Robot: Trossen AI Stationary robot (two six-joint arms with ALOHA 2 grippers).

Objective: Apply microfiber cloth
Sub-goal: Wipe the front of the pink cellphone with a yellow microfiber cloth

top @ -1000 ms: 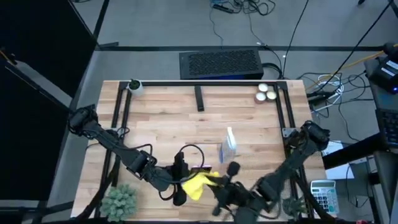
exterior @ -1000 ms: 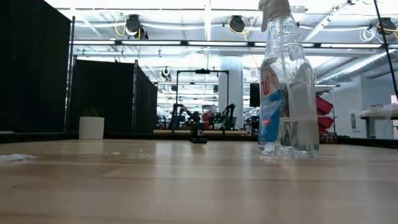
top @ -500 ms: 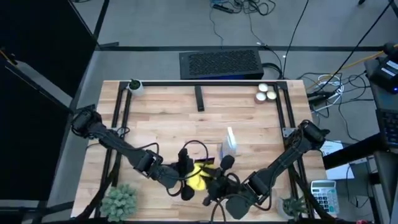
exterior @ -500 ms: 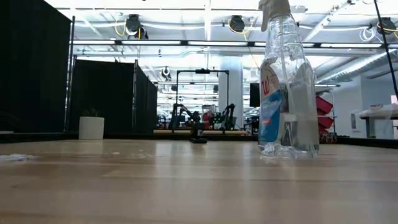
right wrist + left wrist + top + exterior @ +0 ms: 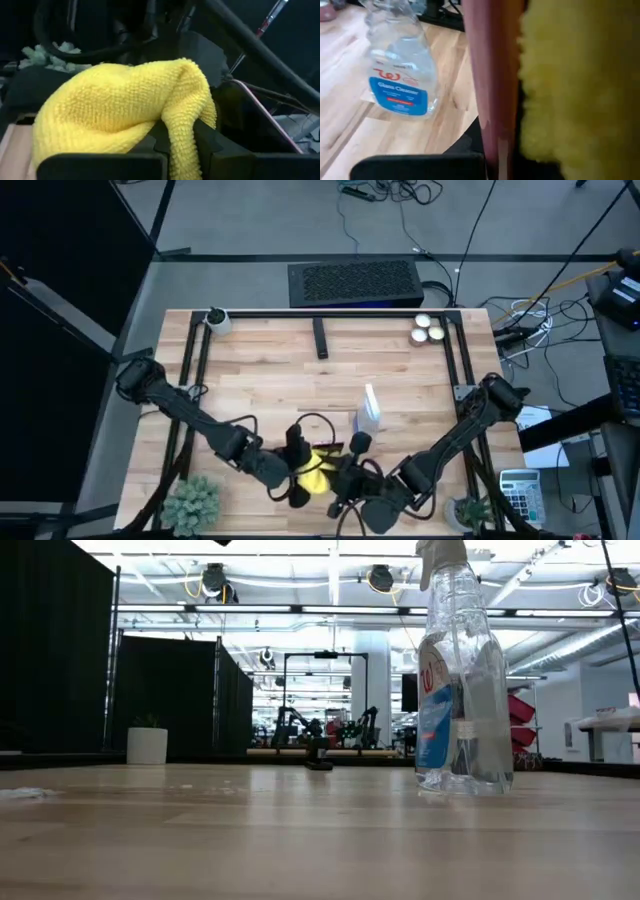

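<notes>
The microfiber cloth (image 5: 316, 476), bright yellow and nubbly, sits bunched between the two grippers near the front edge of the counter (image 5: 270, 370), just in front of the clear spray bottle (image 5: 367, 412). In the right wrist view the cloth (image 5: 120, 115) is draped in a soft mound with one fold hanging down between that arm's dark fingers (image 5: 207, 145), which appear pinched onto that fold. The right gripper (image 5: 345, 480) meets the cloth from the right side; the left gripper (image 5: 296, 470) comes in from the left and carries a thin, flat item with a pinkish edge (image 5: 492, 85), seemingly the phone, pressed against the yellow pile. Whether the left fingers are closed on that item cannot be told from these pictures.

The main risk, by judgement, is crowding: both grippers work nearly touching, and any sideways wipe could knock one arm into the other or drag the flat item out of the left arm's hold. The cloth is loosely gathered, so a light pinch may let it slide free mid-stroke and fall to the counter. The spray bottle stands near and upright; a wide swing could tip it.
</notes>
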